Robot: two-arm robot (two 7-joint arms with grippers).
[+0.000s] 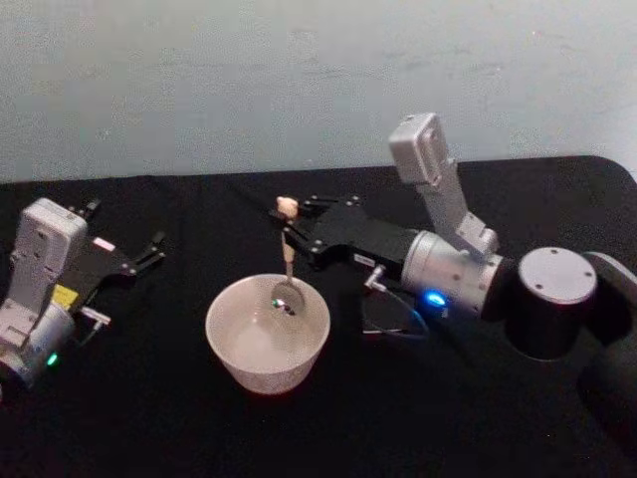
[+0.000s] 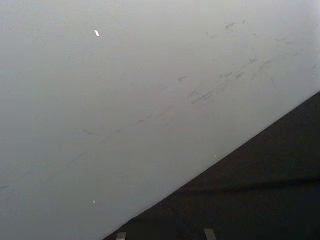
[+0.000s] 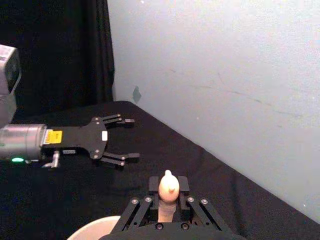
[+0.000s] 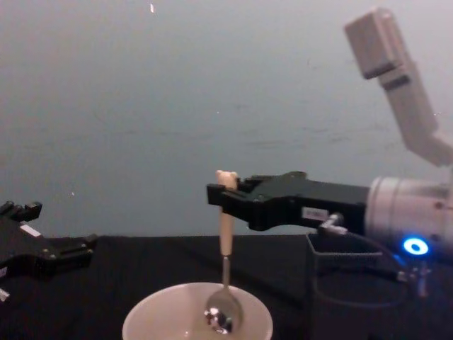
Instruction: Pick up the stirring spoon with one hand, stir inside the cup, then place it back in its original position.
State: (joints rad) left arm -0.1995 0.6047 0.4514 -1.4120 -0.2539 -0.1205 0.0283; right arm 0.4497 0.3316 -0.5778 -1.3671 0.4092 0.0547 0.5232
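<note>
My right gripper (image 1: 289,225) clamps the bear-topped spoon (image 1: 286,267) upright, shiny bowl in the cup (image 1: 261,374); left gripper (image 1: 149,255) spread, at the table's (image 1: 448,423) left edge.

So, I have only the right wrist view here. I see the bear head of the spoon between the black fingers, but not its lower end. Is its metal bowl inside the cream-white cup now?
Observer: Yes. The shiny round bowl of the beige-handled stirring spoon hangs inside the wide cream-white cup, below its rim.
Operator: Is the spoon upright or tilted?
Observer: Nearly upright. The right gripper is shut on the handle just under the bear head.
Operator: Is something standing close to the cup?
Observer: A dark square holder stands on the cup's right, under the right arm. I cannot tell if they touch.
</note>
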